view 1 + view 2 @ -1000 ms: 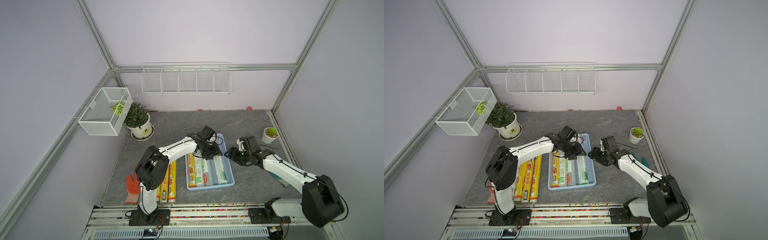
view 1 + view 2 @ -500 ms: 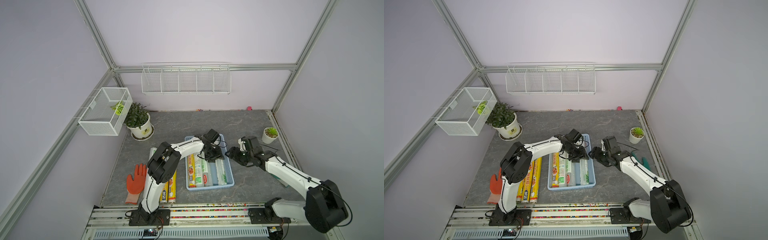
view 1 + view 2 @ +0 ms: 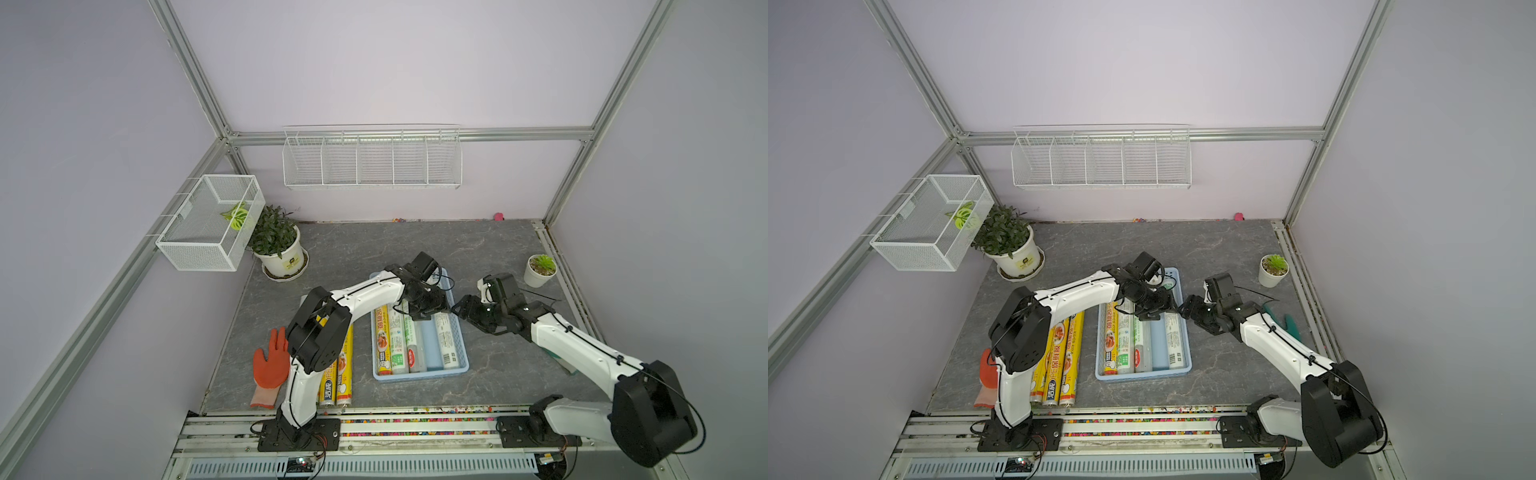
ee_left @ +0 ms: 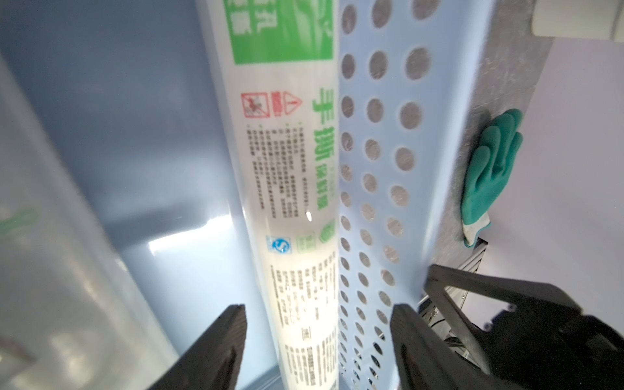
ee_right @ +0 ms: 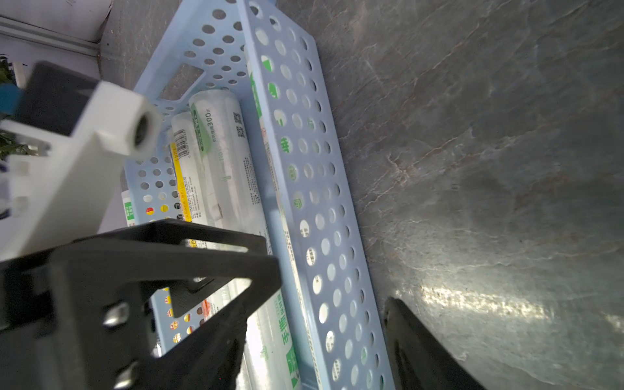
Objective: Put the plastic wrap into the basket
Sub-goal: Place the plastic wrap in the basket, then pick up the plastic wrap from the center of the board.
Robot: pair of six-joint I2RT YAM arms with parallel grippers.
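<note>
Left gripper (image 4: 317,309) hanging open, straddling white-green roll (image 4: 287,169) lying along basket (image 4: 371,152) wall; yellow rolls (image 3: 344,370) lying left of basket in a top view, long axes running up-frame, left arm (image 3: 365,291) nearer

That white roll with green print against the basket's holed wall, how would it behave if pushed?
The white roll looks round, so it probably rolls easily. Its glossy film may slip. The basket wall beside it likely blocks that side.
</note>
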